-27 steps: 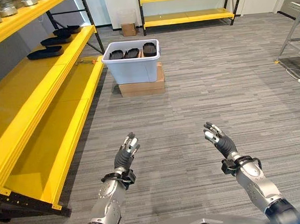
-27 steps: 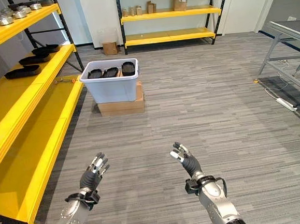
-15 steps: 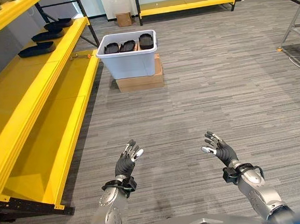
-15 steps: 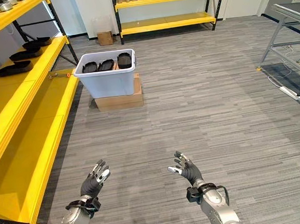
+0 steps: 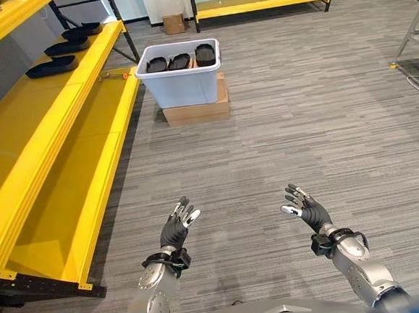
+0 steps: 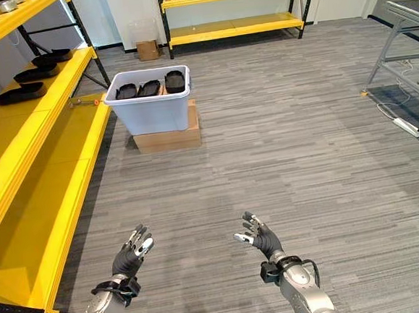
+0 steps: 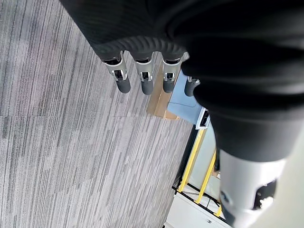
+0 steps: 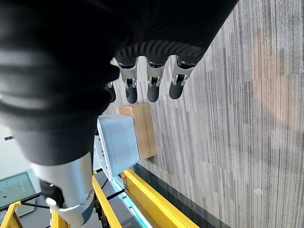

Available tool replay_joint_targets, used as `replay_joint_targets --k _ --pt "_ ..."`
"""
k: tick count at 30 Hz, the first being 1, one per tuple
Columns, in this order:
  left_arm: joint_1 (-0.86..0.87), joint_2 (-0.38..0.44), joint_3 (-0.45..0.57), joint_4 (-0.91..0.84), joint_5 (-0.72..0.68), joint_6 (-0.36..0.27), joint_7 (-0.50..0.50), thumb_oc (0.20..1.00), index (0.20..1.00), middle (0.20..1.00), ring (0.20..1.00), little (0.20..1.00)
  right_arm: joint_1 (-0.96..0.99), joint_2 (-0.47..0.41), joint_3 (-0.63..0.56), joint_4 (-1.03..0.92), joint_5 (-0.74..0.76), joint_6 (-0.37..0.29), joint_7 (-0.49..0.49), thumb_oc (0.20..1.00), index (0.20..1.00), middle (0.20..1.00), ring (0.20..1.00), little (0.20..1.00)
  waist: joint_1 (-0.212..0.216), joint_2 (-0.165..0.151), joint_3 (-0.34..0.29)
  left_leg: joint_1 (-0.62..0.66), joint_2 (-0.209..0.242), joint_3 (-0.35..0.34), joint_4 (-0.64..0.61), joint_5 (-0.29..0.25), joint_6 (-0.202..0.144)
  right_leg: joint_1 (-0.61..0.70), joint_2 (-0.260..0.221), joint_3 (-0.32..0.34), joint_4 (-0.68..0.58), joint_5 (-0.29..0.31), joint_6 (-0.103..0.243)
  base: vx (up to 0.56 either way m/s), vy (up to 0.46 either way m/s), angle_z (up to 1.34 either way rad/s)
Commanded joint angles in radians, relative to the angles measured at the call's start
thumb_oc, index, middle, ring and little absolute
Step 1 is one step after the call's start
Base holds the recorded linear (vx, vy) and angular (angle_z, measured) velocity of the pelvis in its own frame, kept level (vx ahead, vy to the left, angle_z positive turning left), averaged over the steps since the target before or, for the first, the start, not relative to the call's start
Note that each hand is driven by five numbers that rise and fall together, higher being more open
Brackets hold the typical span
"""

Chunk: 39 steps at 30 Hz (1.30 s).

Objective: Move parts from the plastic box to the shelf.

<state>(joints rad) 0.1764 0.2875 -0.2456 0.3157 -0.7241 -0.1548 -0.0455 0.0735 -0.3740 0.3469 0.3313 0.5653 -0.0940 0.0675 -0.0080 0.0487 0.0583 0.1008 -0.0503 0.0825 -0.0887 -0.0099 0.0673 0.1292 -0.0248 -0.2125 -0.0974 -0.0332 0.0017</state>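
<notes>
Currently mid-task, by the look of it. Three black parts [image 5: 62, 48] already lie on the middle level of the yellow shelf [image 5: 28, 163], toward its far end, the nearest one close to the front edge. Three more black parts [image 5: 180, 60] sit in a row inside the plastic box [image 5: 182, 86], which rests on a flat cardboard box [image 5: 197, 112] on the floor, just beside the shelf's far front corner. So, judging from this layout, roughly half the parts are moved and half are left.

Left hand [image 5: 177, 228] and right hand [image 5: 304, 208] are both raised in front of the robot above the grey floor, fingers straight and spread, holding nothing. Wrist views agree: dark fingertips [image 7: 144, 88] extended, empty, with the box visible far beyond them.

Box and its parts are well apart from both hands, straight ahead. Likely next need: walk up to the box before any grasp.
</notes>
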Motion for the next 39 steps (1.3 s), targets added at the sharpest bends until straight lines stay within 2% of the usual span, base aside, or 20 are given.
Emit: replay_joint_targets --k 1,16,20,23,24,26,27,28,29,30,31,32,33,34,35,36,37,38,39 --pt "-0.032 0.021 0.018 -0.02 0.013 -0.023 -0.022 1.0 1.0 1.0 1.0 1.0 -0.04 -0.004 0.024 -0.045 0.003 -0.031 0.014 1.0 1.0 1.0 1.0 1.0 0.005 -0.061 -0.031 -0.003 0.124 -0.002 0.003 -0.016 -0.102 0.015 -0.115 -0.003 0.01 -0.008 0.11 0.0 0.0 0.0" --pt "-0.035 0.031 0.018 -0.037 0.024 -0.032 -0.02 1.0 1.0 1.0 1.0 1.0 -0.052 -0.008 0.024 -0.036 -0.003 -0.034 0.02 1.0 1.0 1.0 1.0 1.0 0.015 -0.07 -0.017 -0.024 0.109 0.001 0.035 -0.038 -0.089 0.005 -0.131 0.001 0.01 0.001 0.122 0.0 0.013 0.0" --pt "-0.045 0.042 0.018 -0.05 0.033 -0.038 -0.013 1.0 1.0 1.0 1.0 1.0 -0.062 -0.006 0.021 -0.035 0.001 -0.035 0.017 1.0 1.0 1.0 1.0 1.0 0.022 -0.073 -0.013 -0.052 0.088 -0.006 0.084 -0.07 -0.07 -0.014 -0.158 0.008 0.051 0.0 0.135 0.0 0.099 -0.02" --pt "-0.058 0.057 0.022 -0.062 0.061 -0.05 -0.005 1.0 1.0 1.0 1.0 1.0 -0.062 -0.002 0.012 -0.03 0.004 -0.031 0.023 1.0 1.0 1.0 1.0 1.0 0.023 -0.07 0.0 -0.083 0.057 -0.021 0.146 -0.11 -0.039 -0.059 -0.206 0.015 0.16 0.0 0.156 -0.02 0.209 0.0" --pt "-0.058 0.057 0.022 -0.062 0.061 -0.05 -0.005 1.0 1.0 1.0 1.0 1.0 -0.062 -0.002 0.012 -0.03 0.004 -0.031 0.023 1.0 1.0 1.0 1.0 1.0 0.023 -0.07 -0.001 -0.084 0.057 -0.021 0.147 -0.111 -0.038 -0.061 -0.206 0.016 0.162 -0.001 0.156 0.01 0.156 0.03" --pt "-0.058 0.063 0.022 -0.071 0.071 -0.053 -0.004 1.0 1.0 1.0 1.0 1.0 -0.058 -0.003 0.001 -0.028 0.003 -0.032 0.02 1.0 1.0 1.0 1.0 1.0 0.022 -0.069 0.002 -0.086 0.042 -0.027 0.157 -0.119 -0.027 -0.076 -0.223 0.025 0.199 0.016 0.166 0.01 0.177 0.04" --pt "-0.061 0.07 0.018 -0.084 0.081 -0.053 -0.006 1.0 1.0 1.0 1.0 1.0 -0.048 0.001 -0.02 -0.026 0.005 -0.036 0.015 1.0 1.0 1.0 1.0 1.0 0.014 -0.062 0.012 -0.088 0.015 -0.039 0.171 -0.129 -0.005 -0.12 -0.252 0.043 0.29 0.061 0.179 0.01 0.264 0.07" --pt "-0.06 0.071 0.017 -0.085 0.085 -0.052 -0.008 1.0 1.0 1.0 1.0 1.0 -0.039 0.004 -0.028 -0.027 0.005 -0.038 0.014 1.0 1.0 1.0 1.0 1.0 0.009 -0.058 0.015 -0.085 0.004 -0.047 0.173 -0.133 0.005 -0.15 -0.267 0.057 0.348 0.088 0.176 0.01 0.263 0.05" --pt "-0.06 0.071 0.017 -0.085 0.085 -0.052 -0.008 1.0 1.0 1.0 1.0 1.0 -0.038 0.004 -0.028 -0.027 0.005 -0.038 0.014 1.0 1.0 1.0 1.0 1.0 0.01 -0.059 0.014 -0.087 0.003 -0.045 0.173 -0.133 0.006 -0.154 -0.269 0.059 0.352 0.087 0.177 0.03 0.305 0.19" --pt "-0.058 0.074 0.014 -0.088 0.109 -0.047 -0.01 1.0 1.0 1.0 1.0 1.0 -0.014 0.008 -0.04 -0.033 0.003 -0.036 0.015 1.0 1.0 1.0 1.0 1.0 -0.003 -0.05 0.033 -0.066 -0.027 -0.057 0.169 -0.136 0.03 -0.217 -0.303 0.094 0.485 0.189 0.166 0.02 0.219 0.29" --pt "-0.058 0.074 0.014 -0.088 0.11 -0.047 -0.01 1.0 1.0 1.0 1.0 1.0 -0.014 0.007 -0.04 -0.033 0.003 -0.036 0.015 1.0 1.0 1.0 1.0 1.0 -0.002 -0.051 0.033 -0.066 -0.029 -0.056 0.168 -0.136 0.031 -0.22 -0.305 0.097 0.488 0.188 0.167 0.02 0.376 0.46" --pt "-0.071 0.078 0.006 -0.091 0.114 -0.044 -0.004 1.0 1.0 1.0 1.0 1.0 -0.008 0.016 -0.041 -0.039 0.018 -0.039 0.012 1.0 1.0 1.0 1.0 1.0 -0.012 -0.039 0.062 -0.044 -0.037 -0.066 0.158 -0.134 0.044 -0.276 -0.305 0.104 0.594 0.21 0.153 0.01 0.211 0.39" --pt "-0.076 0.081 0.002 -0.093 0.128 -0.044 -0.005 1.0 1.0 1.0 1.0 1.0 -0.004 0.022 -0.04 -0.045 0.032 -0.04 0.016 1.0 1.0 1.0 1.0 1.0 -0.019 -0.032 0.07 -0.035 -0.034 -0.071 0.154 -0.136 0.046 -0.304 -0.282 0.108 0.613 0.184 0.147 0.08 0.249 0.25" --pt "-0.079 0.079 -0.006 -0.092 0.129 -0.04 -0.013 1.0 1.0 1.0 1.0 1.0 0.003 0.023 -0.033 -0.048 0.053 -0.036 0.026 1.0 1.0 1.0 1.0 1.0 -0.043 -0.027 0.079 -0.015 -0.029 -0.081 0.14 -0.135 0.047 -0.385 -0.169 0.134 0.602 0.094 0.13 0.08 0.087 0.17" --pt "-0.079 0.079 -0.005 -0.092 0.129 -0.039 -0.014 1.0 1.0 1.0 1.0 1.0 0.003 0.023 -0.033 -0.048 0.053 -0.036 0.026 1.0 1.0 1.0 1.0 1.0 -0.042 -0.027 0.079 -0.014 -0.028 -0.079 0.139 -0.136 0.046 -0.387 -0.168 0.135 0.605 0.091 0.13 0.11 0.057 0.01" --pt "-0.08 0.078 -0.007 -0.089 0.125 -0.038 -0.016 1.0 1.0 1.0 1.0 1.0 0.0 0.019 -0.024 -0.048 0.064 -0.038 0.031 1.0 1.0 1.0 1.0 1.0 -0.051 -0.03 0.086 0.0 -0.031 -0.08 0.131 -0.139 0.046 -0.421 -0.118 0.132 0.559 0.066 0.121 0.17 0.013 -0.06" --pt "-0.073 0.078 -0.006 -0.093 0.121 -0.04 -0.024 1.0 1.0 1.0 1.0 1.0 0.007 0.013 -0.014 -0.047 0.06 -0.036 0.038 1.0 1.0 1.0 1.0 1.0 -0.055 -0.049 0.083 0.019 -0.056 -0.088 0.111 -0.148 0.045 -0.447 -0.077 0.098 0.405 0.086 0.123 0.18 0.015 -0.12" --pt "-0.072 0.078 -0.006 -0.093 0.121 -0.04 -0.024 1.0 1.0 1.0 1.0 1.0 0.007 0.012 -0.014 -0.047 0.06 -0.036 0.038 1.0 1.0 1.0 1.0 1.0 -0.057 -0.045 0.085 0.023 -0.051 -0.09 0.109 -0.149 0.044 -0.439 -0.073 0.094 0.397 0.088 0.122 0.29 -0.03 0.15" --pt "-0.075 0.076 -0.005 -0.088 0.12 -0.037 -0.027 1.0 1.0 1.0 1.0 1.0 -0.003 0.013 -0.004 -0.032 0.053 -0.034 0.035 1.0 1.0 1.0 1.0 1.0 -0.063 -0.062 0.083 0.055 -0.067 -0.103 0.086 -0.161 0.039 -0.454 -0.053 0.045 0.208 0.138 0.139 0.27 -0.042 0.19"
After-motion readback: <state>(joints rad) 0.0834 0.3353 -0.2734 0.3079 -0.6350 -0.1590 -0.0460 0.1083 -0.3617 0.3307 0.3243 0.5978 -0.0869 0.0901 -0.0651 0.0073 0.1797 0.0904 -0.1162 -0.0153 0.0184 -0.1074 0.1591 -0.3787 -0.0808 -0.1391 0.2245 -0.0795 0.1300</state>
